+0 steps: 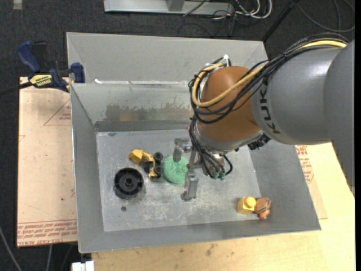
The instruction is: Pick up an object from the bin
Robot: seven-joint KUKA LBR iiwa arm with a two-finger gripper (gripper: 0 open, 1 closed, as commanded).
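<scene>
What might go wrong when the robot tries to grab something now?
1. The open fingers sit at the right edge of the green lump; closing there might pinch only its rim, and it may slip out.
2. The yellow and black toy lies just left of the lump, so it might get nudged.

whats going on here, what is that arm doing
A KUKA arm reaches into the grey bin. Its gripper is down at the floor, fingers open around a green lump mid-bin. A yellow-and-black toy and a black round part lie just beside it, a yellow-orange piece apart at the front. Nothing is lifted yet.
</scene>
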